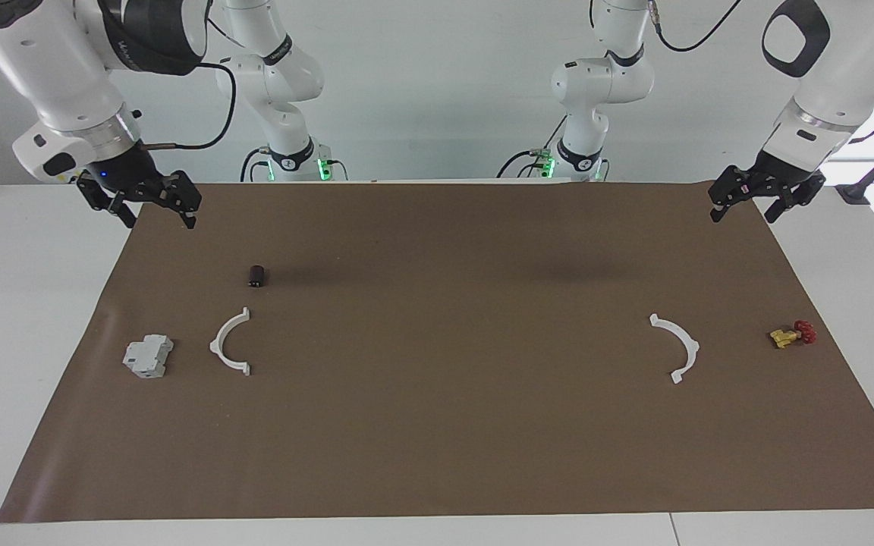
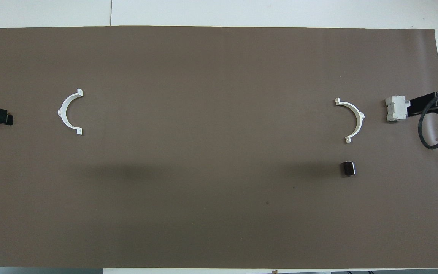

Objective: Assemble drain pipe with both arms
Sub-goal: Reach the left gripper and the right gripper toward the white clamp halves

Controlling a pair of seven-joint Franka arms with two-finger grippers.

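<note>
Left gripper (image 1: pixel 758 202) raised over its own end of the desk, jaws apart, empty. Right gripper (image 1: pixel 147 205) likewise raised at its end, jaws apart, empty.
</note>
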